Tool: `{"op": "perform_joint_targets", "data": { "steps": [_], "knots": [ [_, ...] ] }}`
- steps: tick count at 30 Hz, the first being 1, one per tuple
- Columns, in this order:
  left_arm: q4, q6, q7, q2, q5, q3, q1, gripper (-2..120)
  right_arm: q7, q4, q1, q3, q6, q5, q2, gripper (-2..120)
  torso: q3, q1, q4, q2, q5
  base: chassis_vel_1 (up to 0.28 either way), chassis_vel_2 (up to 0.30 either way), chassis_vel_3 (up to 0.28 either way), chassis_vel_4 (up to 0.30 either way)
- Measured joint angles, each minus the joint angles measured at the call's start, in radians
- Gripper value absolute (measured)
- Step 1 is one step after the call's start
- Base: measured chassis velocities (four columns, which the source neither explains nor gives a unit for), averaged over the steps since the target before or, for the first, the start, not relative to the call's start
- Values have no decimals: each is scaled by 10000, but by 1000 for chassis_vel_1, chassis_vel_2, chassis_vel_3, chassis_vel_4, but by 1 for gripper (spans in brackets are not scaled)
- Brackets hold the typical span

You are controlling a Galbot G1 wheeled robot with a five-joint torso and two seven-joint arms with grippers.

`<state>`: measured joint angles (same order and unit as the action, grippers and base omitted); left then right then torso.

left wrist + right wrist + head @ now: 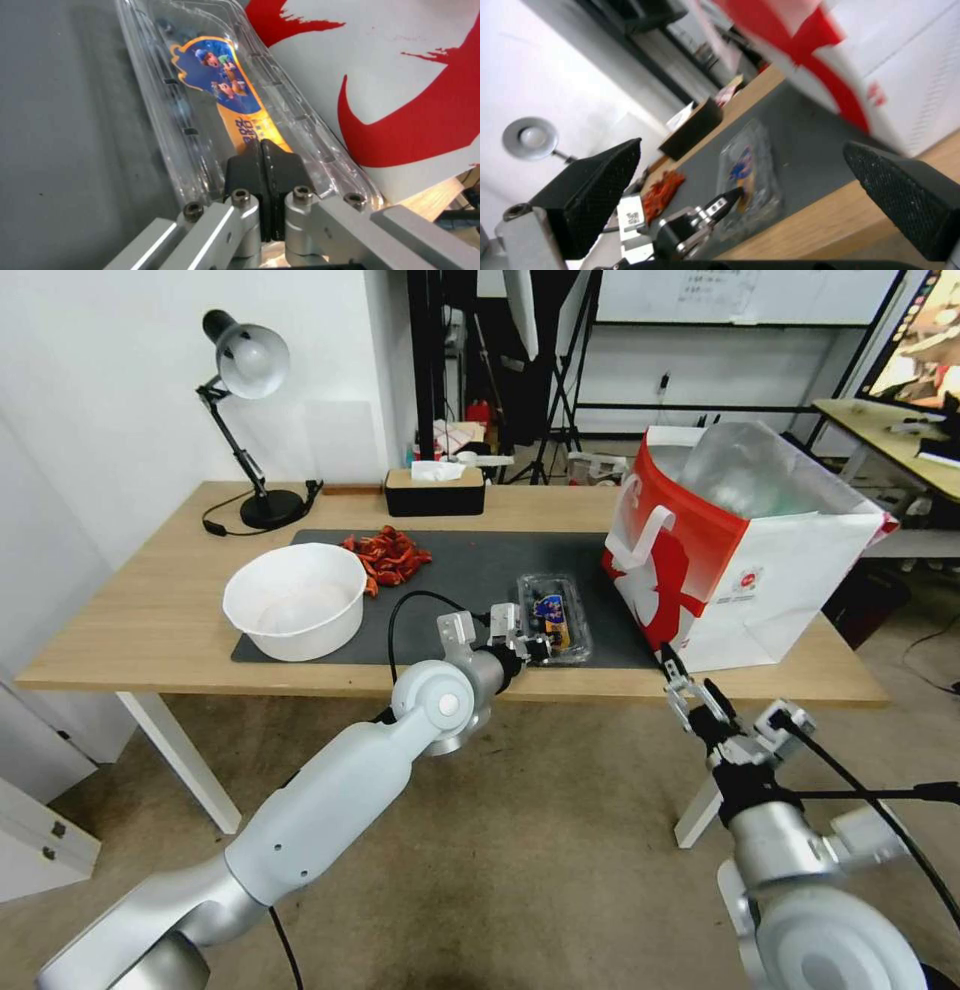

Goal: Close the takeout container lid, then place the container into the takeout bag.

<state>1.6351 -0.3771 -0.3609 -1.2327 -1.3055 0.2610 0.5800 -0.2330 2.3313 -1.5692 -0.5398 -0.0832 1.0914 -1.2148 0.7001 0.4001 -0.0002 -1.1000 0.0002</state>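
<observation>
Right tool (690,690) hangs off the counter's (150,620) front edge, pads wide apart, holding nothing. Left tool (261,150), pads pressed together, bears on the lid (240,105) of the takeout container (553,619), just beside the takeout bag (745,550). Clear thin clamshell, colourful label; likely light, flexible, slippery. Grip across its narrow sides.

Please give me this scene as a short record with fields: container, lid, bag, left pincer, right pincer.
container: takeout container on the dark mat, beside the bag
lid: lid down over the box
bag: takeout bag upright and open on the table
left pincer: left pincer shut, tips on the lid's near end
right pincer: right pincer open, at the table's front edge, below the bag
</observation>
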Motion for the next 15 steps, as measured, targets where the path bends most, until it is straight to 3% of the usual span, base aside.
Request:
{"op": "perform_joint_targets", "data": {
  "steps": [15],
  "knots": [
    [-135,21,19,40,-61,-84,-22,0,-415,-1590,2756,938,-988,1545,1013,100,0,0,1,1,-2,0,0,0,0]
  ]
}}
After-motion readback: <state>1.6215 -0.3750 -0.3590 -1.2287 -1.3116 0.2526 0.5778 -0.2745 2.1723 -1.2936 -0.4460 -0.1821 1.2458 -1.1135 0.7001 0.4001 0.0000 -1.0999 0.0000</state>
